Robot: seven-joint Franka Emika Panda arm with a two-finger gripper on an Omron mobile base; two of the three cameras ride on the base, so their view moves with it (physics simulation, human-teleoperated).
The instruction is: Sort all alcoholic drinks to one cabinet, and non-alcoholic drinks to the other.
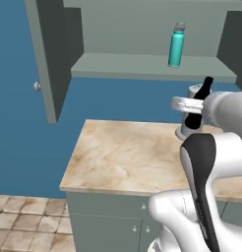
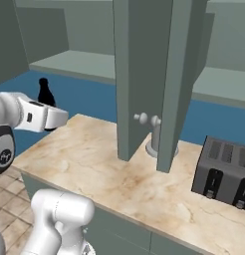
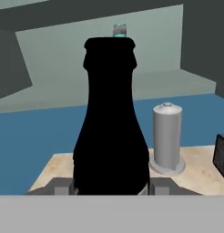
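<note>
My gripper (image 1: 193, 107) is shut on the small black bottle (image 1: 204, 89), a non-alcoholic drink, and holds it upright in the air above the counter's left part. In the right base view the gripper (image 2: 51, 118) shows at the left with the black bottle (image 2: 44, 92) rising from it. Seen from the hand, the black bottle (image 3: 111, 127) stands between the fingers of the gripper (image 3: 111, 187). The teal flask (image 1: 176, 45) stands on the open upper cabinet's shelf (image 1: 128, 66); its cap (image 3: 119, 30) peeks over the bottle's mouth.
A grey cylinder on a round base (image 3: 167, 136) stands on the marble counter (image 1: 123, 157) just behind the bottle. A dark toaster (image 2: 224, 172) sits at the counter's right. Open cabinet doors (image 1: 46, 54) (image 2: 144, 74) jut out over the counter.
</note>
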